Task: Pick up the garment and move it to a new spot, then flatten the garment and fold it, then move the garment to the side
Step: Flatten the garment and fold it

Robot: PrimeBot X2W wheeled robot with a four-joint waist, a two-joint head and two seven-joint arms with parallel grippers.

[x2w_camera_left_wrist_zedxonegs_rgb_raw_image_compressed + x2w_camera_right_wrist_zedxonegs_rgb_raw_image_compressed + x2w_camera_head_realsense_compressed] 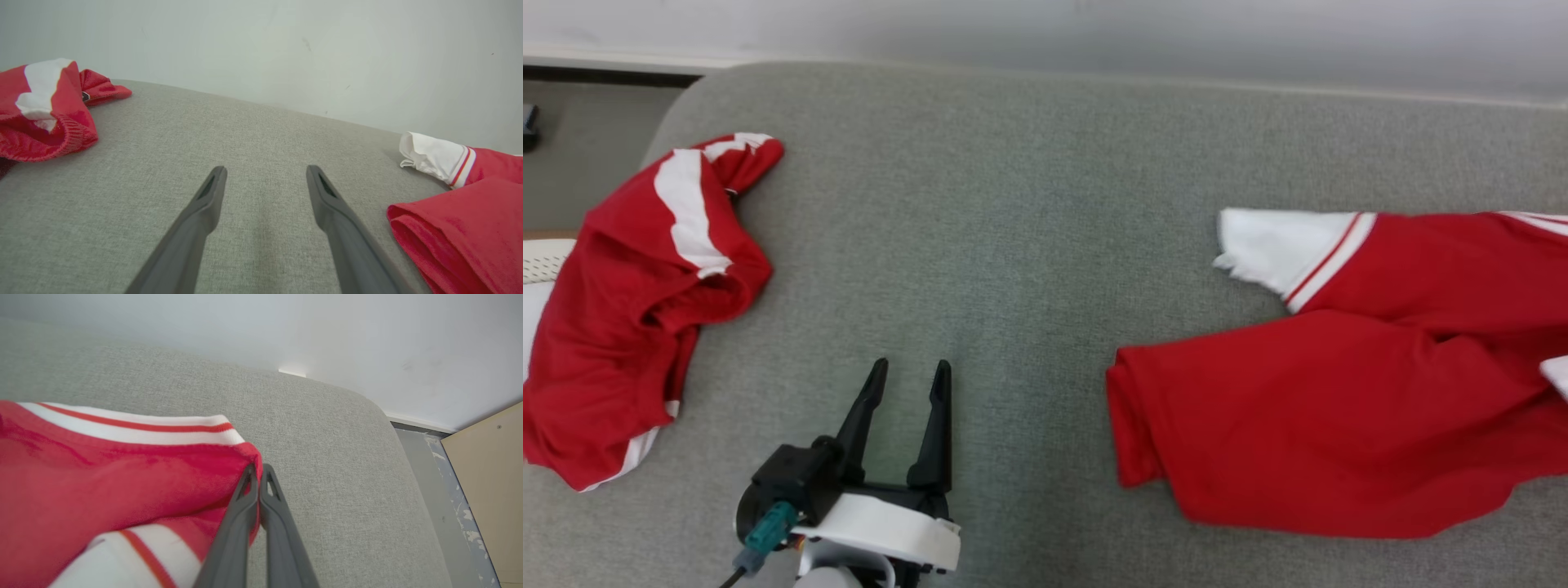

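Observation:
The garment [1339, 408] is red with white striped trim and lies rumpled on the right of the grey cushion [1013, 204]. One white sleeve [1278, 249] points left. In the right wrist view my right gripper [258, 470] is shut, its tips pinching the garment [102, 490] at its red edge below the striped band. My left gripper [912, 365] stands open over bare cushion at the lower middle, apart from the garment. The left wrist view shows the left gripper [266, 168] with nothing between its fingers and the garment [461, 228] off to its right.
A second red and white garment [629, 310] lies crumpled at the cushion's left end, also the second garment [41, 118] in the left wrist view. A pale wall runs behind. The cushion's right edge drops to grey floor [433, 465] beside a wooden panel [486, 477].

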